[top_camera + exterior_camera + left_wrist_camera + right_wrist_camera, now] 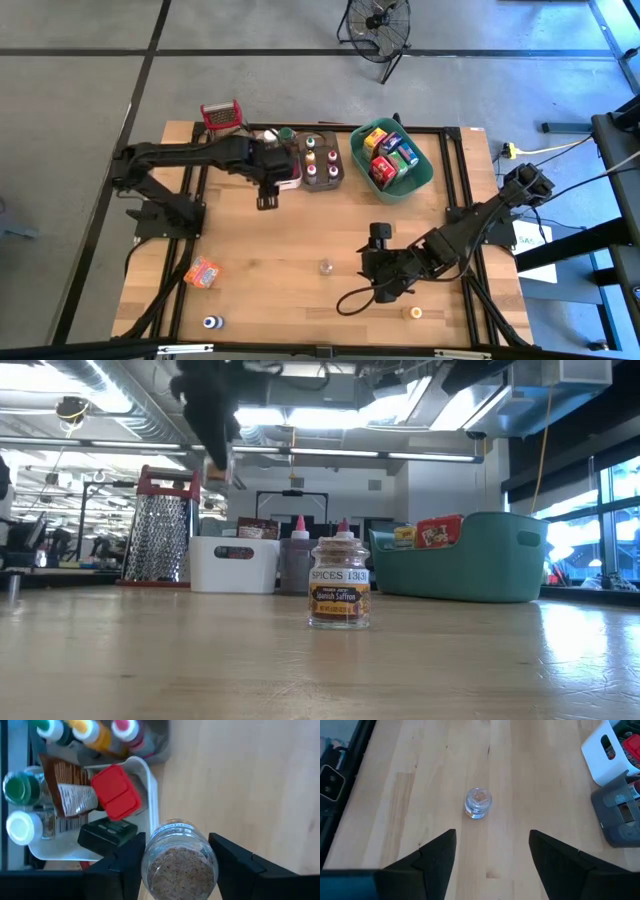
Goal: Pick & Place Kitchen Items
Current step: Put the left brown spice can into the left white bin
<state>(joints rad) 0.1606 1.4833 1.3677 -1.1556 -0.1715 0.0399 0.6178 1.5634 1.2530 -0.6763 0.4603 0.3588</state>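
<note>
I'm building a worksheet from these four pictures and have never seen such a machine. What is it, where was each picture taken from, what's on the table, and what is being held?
It is a robot with two dark arms at a wooden table. One picture looks straight down, one looks level across the tabletop, and two come from the arms' wrists. The left tool holds a spice jar beside the white bin. The right tool is open, empty, facing a small saffron jar. A brown bin of bottles, a teal bin of boxes and a grater stand at the far edge.
</note>
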